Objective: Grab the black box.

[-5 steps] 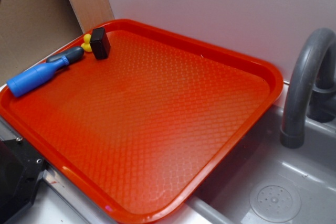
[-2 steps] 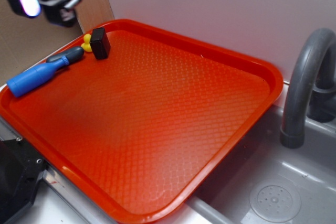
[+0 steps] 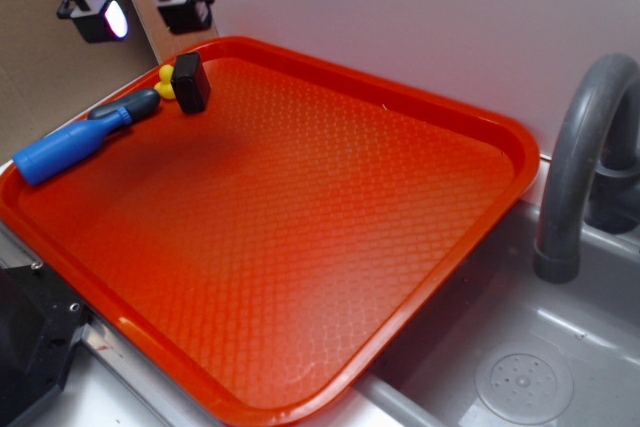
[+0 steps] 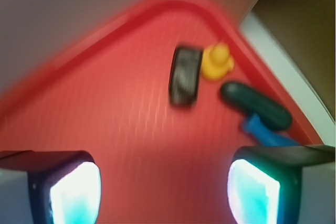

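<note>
The black box [image 3: 190, 82] lies at the far left corner of the red tray [image 3: 440, 107], touching a small yellow piece [image 3: 165, 82]. In the wrist view the black box [image 4: 185, 75] lies ahead of the jaws with the yellow piece [image 4: 217, 62] to its right. My gripper [image 3: 142, 9] hangs high above the tray's far left corner, up and left of the box. It is open and empty, with glowing pads [image 4: 76, 192] wide apart.
A blue bottle and a separate dark grey rounded object lie along the tray's left rim, next to the box. A grey sink [image 3: 520, 367] and faucet [image 3: 580, 157] stand to the right. A white wall stands behind.
My gripper came into view at the top left and has moved right, closer above the box. The box, yellow piece, bottle and dark grey object have not moved.
</note>
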{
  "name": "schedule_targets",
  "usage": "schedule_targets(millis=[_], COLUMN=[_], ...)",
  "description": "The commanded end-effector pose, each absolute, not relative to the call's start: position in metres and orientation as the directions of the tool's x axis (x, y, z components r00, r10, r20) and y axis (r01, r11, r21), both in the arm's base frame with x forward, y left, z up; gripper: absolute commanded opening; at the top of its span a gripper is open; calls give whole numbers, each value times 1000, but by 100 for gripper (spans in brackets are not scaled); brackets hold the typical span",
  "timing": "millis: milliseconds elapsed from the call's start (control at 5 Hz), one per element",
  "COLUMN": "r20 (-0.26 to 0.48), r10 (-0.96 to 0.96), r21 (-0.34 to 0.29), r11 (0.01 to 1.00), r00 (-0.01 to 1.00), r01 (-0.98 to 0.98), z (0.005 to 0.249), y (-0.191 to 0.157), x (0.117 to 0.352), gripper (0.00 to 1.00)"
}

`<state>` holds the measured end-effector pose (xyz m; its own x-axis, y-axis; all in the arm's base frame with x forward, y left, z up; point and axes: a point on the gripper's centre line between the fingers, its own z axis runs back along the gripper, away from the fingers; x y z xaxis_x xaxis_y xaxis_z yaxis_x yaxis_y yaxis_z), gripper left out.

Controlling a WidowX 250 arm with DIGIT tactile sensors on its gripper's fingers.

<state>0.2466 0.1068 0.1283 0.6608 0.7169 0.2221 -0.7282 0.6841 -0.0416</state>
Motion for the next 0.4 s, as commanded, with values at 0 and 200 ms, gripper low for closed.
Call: schedule_targets(millis=[0, 200], r20=[281, 239], r10=[748, 750], r21=[-57, -77], r11=[638, 648], r00=[601, 616], r01=[-768, -758], z=[116, 100], y=[147, 157], x=[247, 256], gripper=[100, 100])
